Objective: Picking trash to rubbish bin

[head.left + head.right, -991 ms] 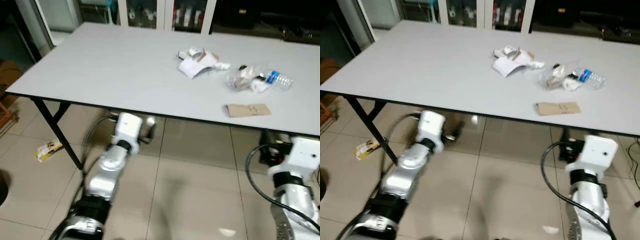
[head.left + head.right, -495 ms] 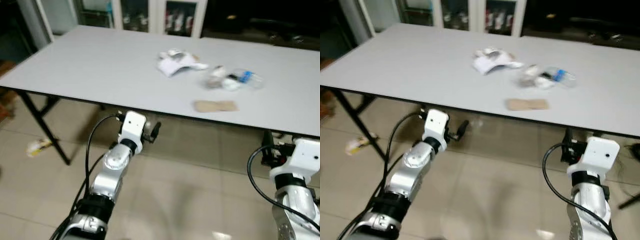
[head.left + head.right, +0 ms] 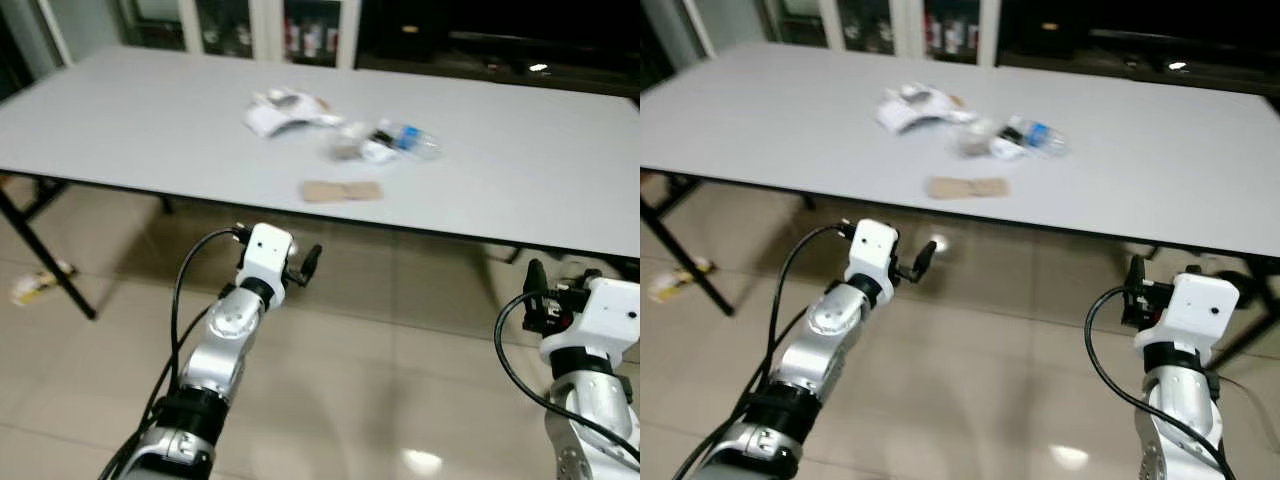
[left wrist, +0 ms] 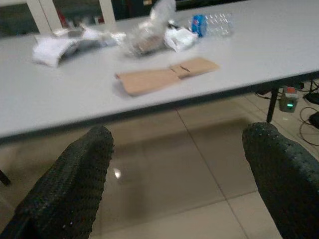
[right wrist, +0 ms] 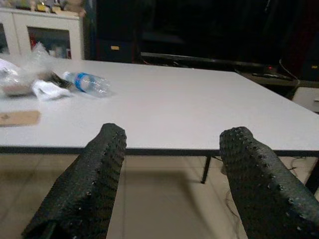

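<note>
On the grey table [image 3: 150,130] lies a cluster of trash: crumpled white paper [image 3: 283,108], a clear plastic wrapper [image 3: 350,142], a plastic bottle with a blue label [image 3: 408,138], and a flat brown cardboard piece [image 3: 342,190] close to the front edge. My left gripper [image 3: 306,264] is held in front of the table's front edge, short of the cardboard, open and empty; its wrist view faces the cardboard [image 4: 167,75]. My right gripper [image 3: 556,288] stays at the right, in front of the table edge, open and empty, and its wrist view catches the bottle [image 5: 85,82].
A small piece of litter [image 3: 35,284] lies on the tiled floor at the left, beside a black table leg [image 3: 50,262]. Glass-door cabinets [image 3: 250,25] stand behind the table. A power strip with a green light [image 4: 288,99] sits on the floor under the table.
The whole picture has slid left, so the camera has turned right. The trash now sits nearer the middle of view. Both grippers stay open and above table height.
</note>
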Controlling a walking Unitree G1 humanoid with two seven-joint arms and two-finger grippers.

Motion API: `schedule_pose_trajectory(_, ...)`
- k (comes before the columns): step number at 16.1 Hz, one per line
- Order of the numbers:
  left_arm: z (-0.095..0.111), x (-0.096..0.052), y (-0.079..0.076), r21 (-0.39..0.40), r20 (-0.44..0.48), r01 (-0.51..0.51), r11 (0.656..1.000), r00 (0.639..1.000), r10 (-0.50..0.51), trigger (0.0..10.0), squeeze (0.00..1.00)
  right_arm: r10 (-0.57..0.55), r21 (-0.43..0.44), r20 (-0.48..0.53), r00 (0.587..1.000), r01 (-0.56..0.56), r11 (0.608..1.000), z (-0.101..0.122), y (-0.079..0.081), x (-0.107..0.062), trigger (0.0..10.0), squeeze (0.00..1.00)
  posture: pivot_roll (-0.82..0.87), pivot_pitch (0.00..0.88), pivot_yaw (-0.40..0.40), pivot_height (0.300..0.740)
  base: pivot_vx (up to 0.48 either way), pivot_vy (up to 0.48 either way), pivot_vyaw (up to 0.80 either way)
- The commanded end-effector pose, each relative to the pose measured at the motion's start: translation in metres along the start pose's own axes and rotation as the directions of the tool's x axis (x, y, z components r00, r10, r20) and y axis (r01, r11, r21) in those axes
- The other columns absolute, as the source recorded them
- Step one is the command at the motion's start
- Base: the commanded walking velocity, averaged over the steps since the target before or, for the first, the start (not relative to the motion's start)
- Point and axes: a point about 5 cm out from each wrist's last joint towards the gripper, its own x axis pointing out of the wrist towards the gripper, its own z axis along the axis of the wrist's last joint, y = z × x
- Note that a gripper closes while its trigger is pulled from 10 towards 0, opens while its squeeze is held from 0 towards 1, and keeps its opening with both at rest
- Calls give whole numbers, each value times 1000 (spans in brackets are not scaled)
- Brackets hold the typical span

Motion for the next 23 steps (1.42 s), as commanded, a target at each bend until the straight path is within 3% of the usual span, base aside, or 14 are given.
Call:
schedule_pose_trajectory(1, -2, -1, 5, 1, -14, -13, 1000, 1000, 13, 10000, 0, 7, -3, 9, 1000, -7, 1000, 3, 3, 0, 10000, 0, 118, 59, -11, 740, 0, -469, 0)
schedule_pose_trajectory(4, -2, 0, 3, 5, -14, -10, 1000, 1000, 11, 10000, 0, 8, -5, 5, 1000, -8, 1000, 1, 3, -1, 10000, 0, 118, 59, -11, 740, 0, -451, 0)
schedule_pose_trajectory(10, 4, 7, 1, -44, 2, -27, 999, 1000, 27, 10000, 0, 32, -16, 8, 999, -32, 999, 2, 5, -1, 10000, 0, 109, 60, -11, 740, 0, 0, 0)
schedule_pose_trajectory(13, 14, 13, 0, -73, 29, -20, 997, 999, 22, 10000, 0, 79, -17, 15, 997, -78, 997, 5, 11, -2, 10000, 0, 106, 60, -12, 740, 424, 0, 0)
schedule_pose_trajectory(23, 15, 16, 1, -74, 26, -39, 996, 999, 41, 10000, 0, 115, -43, 23, 993, -113, 993, 6, 15, -3, 10000, 0, 91, 56, -9, 740, 451, 24, 0)
